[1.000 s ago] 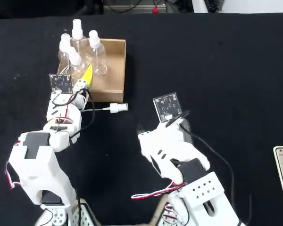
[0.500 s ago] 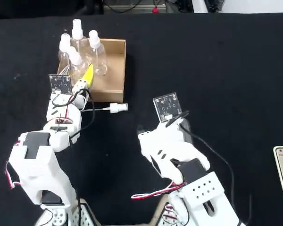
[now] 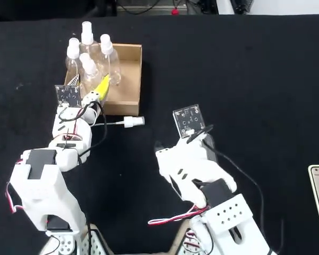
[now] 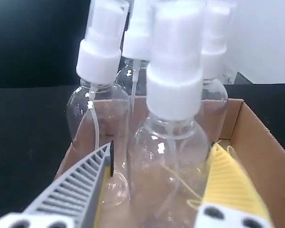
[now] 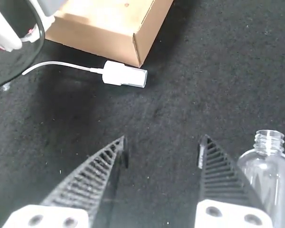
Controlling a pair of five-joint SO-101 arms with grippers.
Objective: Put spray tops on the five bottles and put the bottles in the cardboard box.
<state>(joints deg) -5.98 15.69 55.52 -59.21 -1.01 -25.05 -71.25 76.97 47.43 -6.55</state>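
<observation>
Table (image 3: 244, 64): matte black cloth.
Cardboard box (image 3: 128, 79): brown, holds four clear capped bottles (image 3: 110, 64).
Spray top (image 5: 125, 76): white, beside box.
Left gripper (image 4: 162, 148): parted around boxed bottle (image 4: 168, 161).
Right gripper (image 5: 163, 142): parted, empty.

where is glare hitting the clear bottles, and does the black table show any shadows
Left wrist view: small white glints on the shoulder of the nearest bottle, nothing hidden. Right wrist view: soft highlights on the uncapped bottle; the loose spray top stands out starkly white. High view: the black table swallows shadows, none distinct.
</observation>
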